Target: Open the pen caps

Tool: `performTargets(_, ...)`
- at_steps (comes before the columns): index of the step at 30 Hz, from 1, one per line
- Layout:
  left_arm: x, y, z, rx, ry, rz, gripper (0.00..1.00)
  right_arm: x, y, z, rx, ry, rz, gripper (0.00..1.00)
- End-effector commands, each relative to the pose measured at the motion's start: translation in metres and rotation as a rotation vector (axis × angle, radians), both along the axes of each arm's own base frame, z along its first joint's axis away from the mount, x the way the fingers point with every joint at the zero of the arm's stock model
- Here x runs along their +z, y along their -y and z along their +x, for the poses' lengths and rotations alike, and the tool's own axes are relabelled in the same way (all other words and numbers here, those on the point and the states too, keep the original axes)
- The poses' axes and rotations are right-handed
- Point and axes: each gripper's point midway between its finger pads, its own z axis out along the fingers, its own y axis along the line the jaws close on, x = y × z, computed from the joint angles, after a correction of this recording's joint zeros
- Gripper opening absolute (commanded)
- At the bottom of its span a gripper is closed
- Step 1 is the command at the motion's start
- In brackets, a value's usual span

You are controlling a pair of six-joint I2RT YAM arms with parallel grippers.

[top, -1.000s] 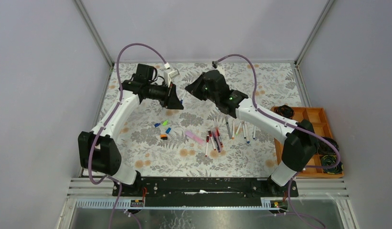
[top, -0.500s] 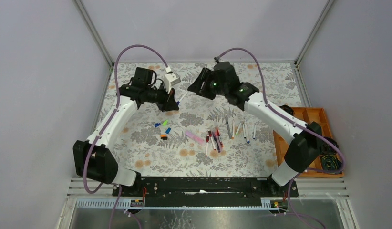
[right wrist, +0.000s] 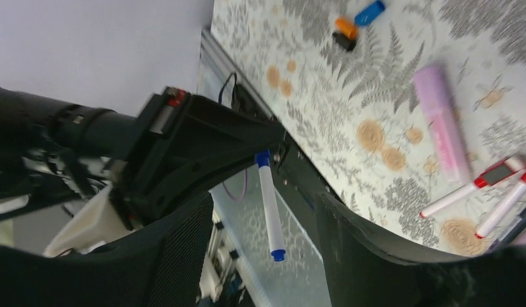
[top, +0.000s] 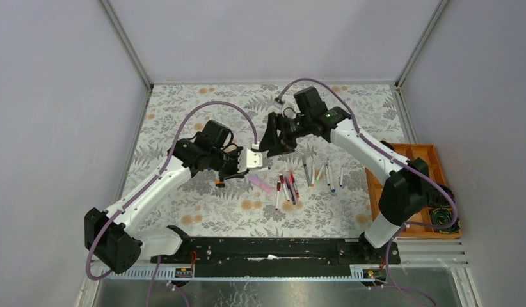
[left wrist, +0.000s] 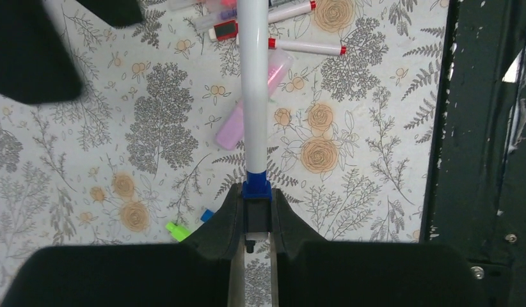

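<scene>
My left gripper is shut on the blue end of a white-barrelled pen. The barrel sticks straight out past its fingertips. In the right wrist view this pen hangs free between the fingers of my right gripper, which is open and does not touch it. Seen from above, the left gripper and the right gripper face each other over the mat's middle. Loose pen caps lie on the mat: green, blue and orange.
A thick pink pen and several thin pens lie on the flowered mat in front of the grippers. An orange tray with coiled cables stands at the right edge. A black rail runs along the near side.
Both arms have come from the back of the mat toward its middle. The left gripper brought the pen along. The right gripper has opened its jaws.
</scene>
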Motion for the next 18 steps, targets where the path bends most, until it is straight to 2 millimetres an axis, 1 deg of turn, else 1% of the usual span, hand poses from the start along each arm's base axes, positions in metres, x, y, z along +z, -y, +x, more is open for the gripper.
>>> performTargets(1, 0.001, -0.002, 0.004, -0.049, 0.082, 0.053, 0.00, -0.011, -0.013, -0.047, 0.195, -0.106, 0.050, 0.66)
performTargets(3, 0.000, 0.000, 0.004, -0.058, 0.086, 0.060, 0.00, -0.017, -0.024, -0.064, 0.258, -0.145, 0.078, 0.65)
performTargets(4, 0.000, 0.001, 0.004, -0.060, 0.087, 0.062, 0.00, -0.019, -0.028, -0.070, 0.275, -0.162, 0.093, 0.65)
performTargets(10, 0.002, 0.001, 0.006, -0.064, 0.105, 0.072, 0.00, -0.025, -0.039, -0.082, 0.326, -0.194, 0.118, 0.57)
performTargets(11, 0.003, 0.000, 0.005, -0.068, 0.106, 0.074, 0.00, -0.028, -0.039, -0.083, 0.333, -0.199, 0.111, 0.54)
performTargets(14, 0.003, 0.001, 0.003, -0.083, 0.098, 0.074, 0.00, -0.037, -0.040, -0.083, 0.340, -0.213, 0.083, 0.37)
performTargets(18, 0.004, 0.003, -0.006, -0.118, 0.079, 0.072, 0.00, -0.043, -0.042, -0.078, 0.330, -0.210, 0.067, 0.25)
